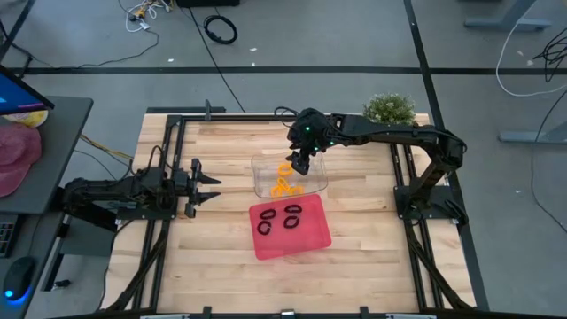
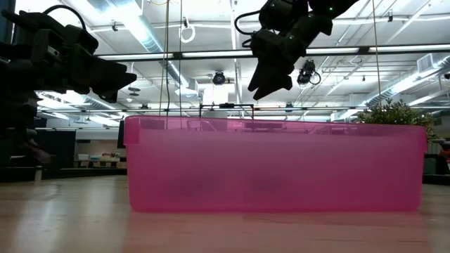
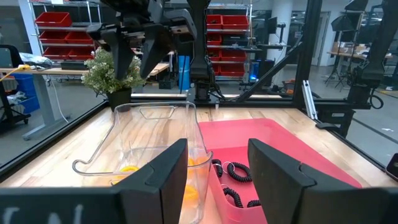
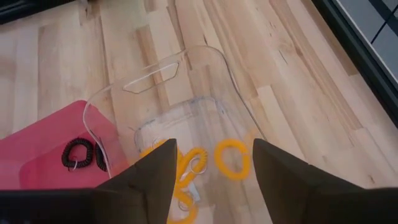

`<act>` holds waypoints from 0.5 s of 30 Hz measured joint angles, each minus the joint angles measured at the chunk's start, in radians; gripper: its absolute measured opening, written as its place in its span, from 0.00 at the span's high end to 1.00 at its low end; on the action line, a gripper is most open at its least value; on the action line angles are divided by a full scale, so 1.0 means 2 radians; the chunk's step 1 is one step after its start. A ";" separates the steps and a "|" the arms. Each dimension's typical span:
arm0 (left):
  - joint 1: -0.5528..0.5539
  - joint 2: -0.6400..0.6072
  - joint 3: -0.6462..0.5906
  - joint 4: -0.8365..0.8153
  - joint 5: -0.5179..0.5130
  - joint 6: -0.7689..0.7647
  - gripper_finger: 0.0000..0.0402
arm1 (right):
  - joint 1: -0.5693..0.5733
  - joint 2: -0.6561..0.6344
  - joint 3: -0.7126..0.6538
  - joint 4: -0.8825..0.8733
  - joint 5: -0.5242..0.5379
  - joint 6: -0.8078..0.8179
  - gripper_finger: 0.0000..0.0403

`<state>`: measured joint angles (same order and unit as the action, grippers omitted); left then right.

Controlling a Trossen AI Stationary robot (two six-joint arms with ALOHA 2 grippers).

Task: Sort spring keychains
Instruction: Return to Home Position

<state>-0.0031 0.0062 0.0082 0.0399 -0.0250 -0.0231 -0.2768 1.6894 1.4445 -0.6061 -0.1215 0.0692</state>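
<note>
The right pincer [image 1: 301, 163] hangs in the air over the 12 o'clock end of the clear bin [image 4: 199, 87]. Its two fingers are spread, with nothing between them. Beneath it the orange spring keychains [image 4: 231, 157] lie in a loose tangle on the bin's floor. In the right wrist view the pincer's own dark fingers cover part of the heap, so their number cannot be told.

At 6 o'clock of the bin, just beside it, sits the red tray [image 1: 312, 237] on the worktop [image 1: 372, 257]. The black spring keychains [image 1: 292, 216] lie inside it, towards its 12 o'clock side. From above they look like four, though the coils are small and close together.

At 9 o'clock of the bin, well apart from it, the left pincer [image 1: 211, 188] is held level above the wood. Its fingers are also spread and empty.

A potted plant [image 1: 390, 108] stands at the worktop's 1 o'clock corner.

In the low view the tray's pink wall fills the middle and hides everything in it and the bin behind. The right arm there is cut off by the upper edge.
</note>
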 joint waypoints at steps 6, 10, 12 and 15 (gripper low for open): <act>0.000 0.000 0.000 0.000 0.000 0.000 0.57 | 0.000 0.000 0.000 0.006 0.000 0.000 0.48; 0.000 0.000 0.000 0.000 0.000 0.000 0.57 | 0.001 0.000 0.000 0.008 0.000 0.042 0.48; 0.000 0.000 0.000 0.000 0.000 0.000 0.57 | 0.008 0.000 -0.004 0.003 0.001 0.104 0.48; 0.000 0.000 0.000 0.000 0.000 0.000 0.57 | 0.029 -0.001 -0.022 0.018 0.001 0.095 0.48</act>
<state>-0.0031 0.0063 0.0082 0.0399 -0.0250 -0.0231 -0.2188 1.6882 1.4001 -0.5710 -0.1199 0.2583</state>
